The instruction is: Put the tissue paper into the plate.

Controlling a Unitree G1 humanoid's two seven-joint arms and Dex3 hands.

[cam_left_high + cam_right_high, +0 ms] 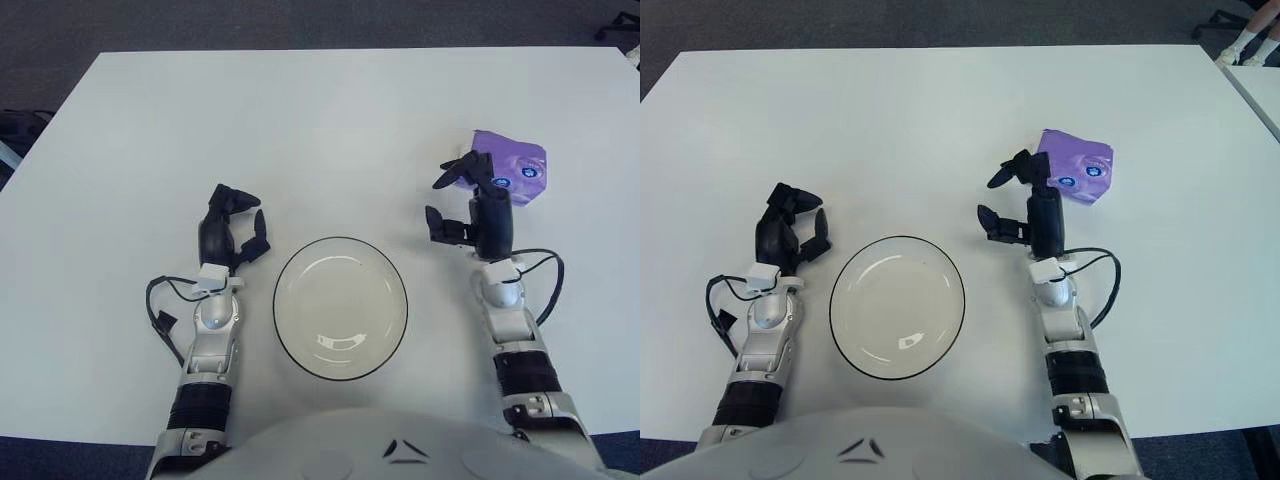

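Note:
A purple tissue pack (513, 166) lies on the white table at the right, also in the right eye view (1078, 166). A cream-white plate (340, 306) with a dark rim sits at the front centre and holds nothing. My right hand (468, 200) is just left of and in front of the tissue pack, fingers spread, holding nothing; its upper fingers reach the pack's near left edge. My left hand (232, 226) shows left of the plate, fingers loosely curled, holding nothing.
The white table (300, 120) stretches wide behind the plate. Dark carpet lies beyond its far edge. Black cables loop beside both forearms.

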